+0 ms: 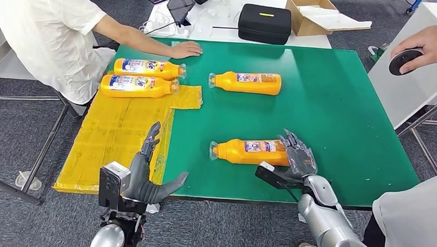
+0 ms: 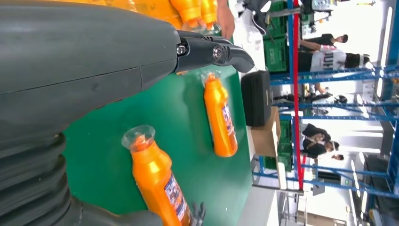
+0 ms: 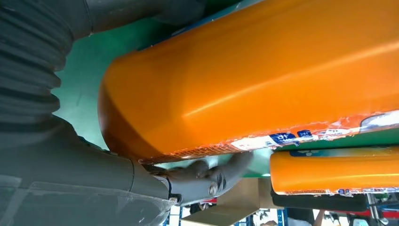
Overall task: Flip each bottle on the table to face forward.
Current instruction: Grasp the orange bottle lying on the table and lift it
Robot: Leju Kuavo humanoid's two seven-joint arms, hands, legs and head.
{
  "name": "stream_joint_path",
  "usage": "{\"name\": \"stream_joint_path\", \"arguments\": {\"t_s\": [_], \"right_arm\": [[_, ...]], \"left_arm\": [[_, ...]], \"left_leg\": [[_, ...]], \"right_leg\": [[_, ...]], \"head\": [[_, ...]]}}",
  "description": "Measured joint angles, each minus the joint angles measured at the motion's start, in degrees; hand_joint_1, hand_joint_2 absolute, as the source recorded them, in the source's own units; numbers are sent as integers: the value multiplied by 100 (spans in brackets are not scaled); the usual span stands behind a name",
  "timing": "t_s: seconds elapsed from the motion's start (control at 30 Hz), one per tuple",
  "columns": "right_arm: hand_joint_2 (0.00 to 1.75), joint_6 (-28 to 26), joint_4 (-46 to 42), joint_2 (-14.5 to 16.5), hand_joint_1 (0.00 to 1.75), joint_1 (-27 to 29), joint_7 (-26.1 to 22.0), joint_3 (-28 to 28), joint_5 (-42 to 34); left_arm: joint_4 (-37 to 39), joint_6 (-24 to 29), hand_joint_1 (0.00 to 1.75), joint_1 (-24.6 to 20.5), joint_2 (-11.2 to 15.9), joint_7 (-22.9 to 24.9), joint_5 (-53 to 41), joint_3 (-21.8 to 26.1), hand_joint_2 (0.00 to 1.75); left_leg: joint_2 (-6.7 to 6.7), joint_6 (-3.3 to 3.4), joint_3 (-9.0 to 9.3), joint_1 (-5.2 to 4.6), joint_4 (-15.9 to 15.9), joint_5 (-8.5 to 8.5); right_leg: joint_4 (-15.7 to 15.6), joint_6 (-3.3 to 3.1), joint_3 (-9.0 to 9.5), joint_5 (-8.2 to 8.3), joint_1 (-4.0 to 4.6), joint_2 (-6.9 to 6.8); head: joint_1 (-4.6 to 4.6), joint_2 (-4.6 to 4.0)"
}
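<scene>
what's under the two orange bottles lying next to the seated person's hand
The two orange plastic bottles lie partly on a yellow plastic sheet and partly on the green table mat. What the sheet covers beneath them cannot be seen.

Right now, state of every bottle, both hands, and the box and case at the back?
Nearest bottle: lying on its side, capped, right hand at its base.
Far bottle: lying, capped, untouched.
Two left bottles: lying side by side, capped.
Right hand: fingers on the nearest bottle's base; grip not clear.
Left hand: fingers apart, holding nothing.
Black case: closed.
Cardboard box: open.
</scene>
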Motion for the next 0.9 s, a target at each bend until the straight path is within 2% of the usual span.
{"name": "stream_joint_path", "arguments": {"t_s": [0.1, 0.13, 0.23, 0.27, 0.5, 0.73, 0.83, 0.9], "right_arm": [[175, 39, 66, -2, 66, -60, 4, 20, 0], [175, 44, 82, -2, 84, -75, 5, 22, 0], [175, 53, 125, -2, 164, -113, 7, 28, 0], [175, 64, 137, -3, 173, -125, 10, 29, 0], [175, 638, 292, -62, 175, -291, 174, 138, 39], [175, 927, 406, -134, 175, -400, 207, 282, 99], [175, 881, 416, -146, 175, -385, 57, 312, -3], [175, 740, 411, -149, 175, -323, -225, 304, -250]], "left_arm": [[24, -1, 0, -30, -7, 0, 4, -10, 175], [28, -1, 0, -37, -8, 0, 4, -12, 175], [40, -2, 0, -54, -8, 0, 4, -25, 175], [43, -2, 0, -57, -8, 0, 4, -30, 175], [87, -30, 0, -86, -8, -1, 70, -51, 175], [148, -74, 0, -149, -33, -9, 109, -111, 175], [172, -106, 0, -161, -48, -42, 125, -141, 175], [176, -132, 0, -160, -55, -81, 165, -150, 175]], "left_leg": [[2, 0, 8, 0, 0, 0], [2, 0, 11, 0, 0, 0], [2, 0, 18, 0, 0, 1], [2, 0, 20, 0, 0, 1], [7, -1, 37, 1, 0, -1], [6, 0, 88, 1, -1, -24], [6, -1, 103, 1, -1, -27], [5, -1, 102, 1, -1, -27]], "right_leg": [[0, 0, 8, 1, 0, 3], [0, 0, 11, 1, 0, 3], [0, 1, 18, 1, 0, 3], [0, 1, 20, 1, 0, 3], [-2, 0, 28, -1, 2, 5], [-6, 2, 28, -25, 2, 5], [-6, 7, 55, -23, 2, 5], [-5, 10, 83, -20, 1, 5]], "head": [[1, 0], [2, 0], [1, 0], [1, 0], [3, 0], [2, 0], [2, 0], [2, 0]]}}
